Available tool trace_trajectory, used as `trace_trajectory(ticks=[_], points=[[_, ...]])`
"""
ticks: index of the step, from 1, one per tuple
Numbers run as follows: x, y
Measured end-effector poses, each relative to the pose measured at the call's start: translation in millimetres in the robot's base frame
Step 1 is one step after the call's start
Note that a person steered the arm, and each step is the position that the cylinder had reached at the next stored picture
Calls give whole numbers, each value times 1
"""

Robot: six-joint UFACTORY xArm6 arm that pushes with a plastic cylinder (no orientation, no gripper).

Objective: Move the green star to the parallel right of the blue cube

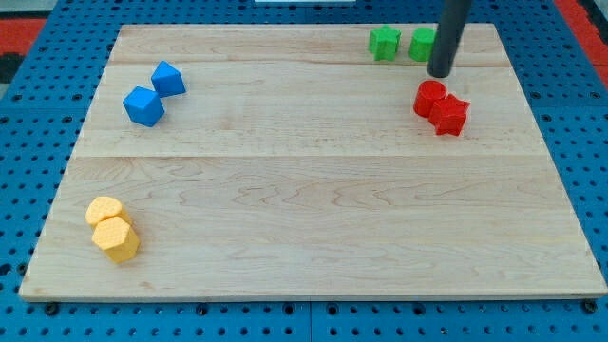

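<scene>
Your tip (440, 73) holds nothing and sits just right of two green blocks; the left one is the green star (385, 43). It looks light, rigid and prone to spin, so push its right face squarely toward the blue cube (143, 105).

A single camera view covers the scene. It looks down on the table (304, 190) from an elevated position at the near edge, angled forward and downward rather than straight overhead: the table's side edges converge toward the far side, so the near edge spans more of the view than the far edge. The whole wooden table fits in the view, with a margin of blue perforated base (28, 313) visible at the left, right and near sides. The far edge lies close to the view's top border. The camera is roughly centred left to right. With only one view, nothing overlaps.
</scene>
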State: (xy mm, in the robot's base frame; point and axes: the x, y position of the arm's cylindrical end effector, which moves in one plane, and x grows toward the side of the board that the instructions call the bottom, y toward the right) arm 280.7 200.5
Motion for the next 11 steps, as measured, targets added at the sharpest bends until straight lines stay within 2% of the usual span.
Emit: trace_trajectory(ticks=[1, 2, 3, 4, 5, 6, 8, 9, 10, 11], points=[[-57, 23], [-53, -60], [-52, -111], [-74, -86], [-48, -157], [31, -228], [27, -236], [34, -250], [59, -266], [79, -198]])
